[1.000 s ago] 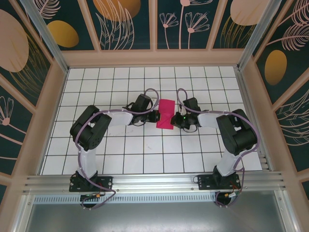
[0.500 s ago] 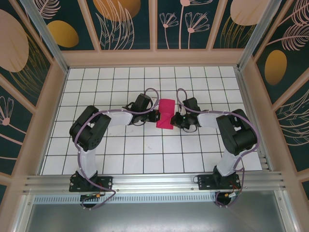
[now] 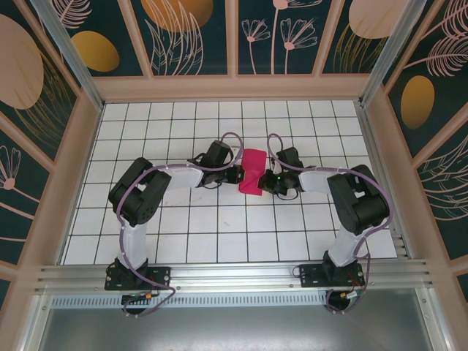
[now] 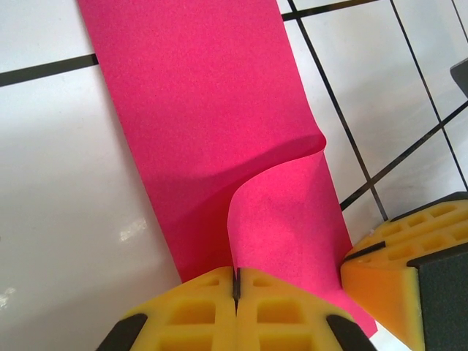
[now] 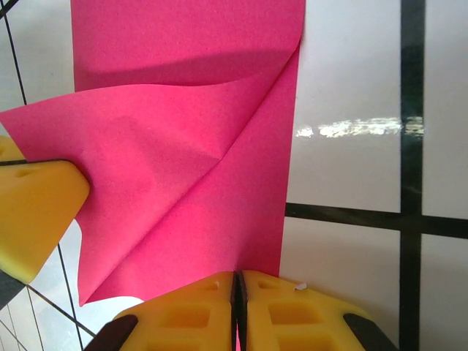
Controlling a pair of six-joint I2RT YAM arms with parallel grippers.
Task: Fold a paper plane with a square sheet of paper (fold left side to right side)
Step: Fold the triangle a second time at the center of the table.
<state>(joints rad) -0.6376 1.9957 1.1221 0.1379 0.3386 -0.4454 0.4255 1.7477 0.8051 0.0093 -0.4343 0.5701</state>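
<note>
From above: square sheet of paper [image 3: 252, 172], doubled into a narrow magenta strip, mid-table [image 3: 219, 227] on white tiles ruled in black, left gripper [image 3: 238, 176] at its left edge and right gripper [image 3: 266, 183] at its right, all inside wood-framed walls [image 3: 190, 36] of dark teal panels with pale leaves and flowers, aluminium rail [image 3: 234, 274] along the near edge. At the left wrist: yellow pads pressed together on a curled-up flap of the sheet, glossy tile beneath. At the right wrist: pads closed on the sheet's near edge, a diagonal flap lifted toward the left.
</note>
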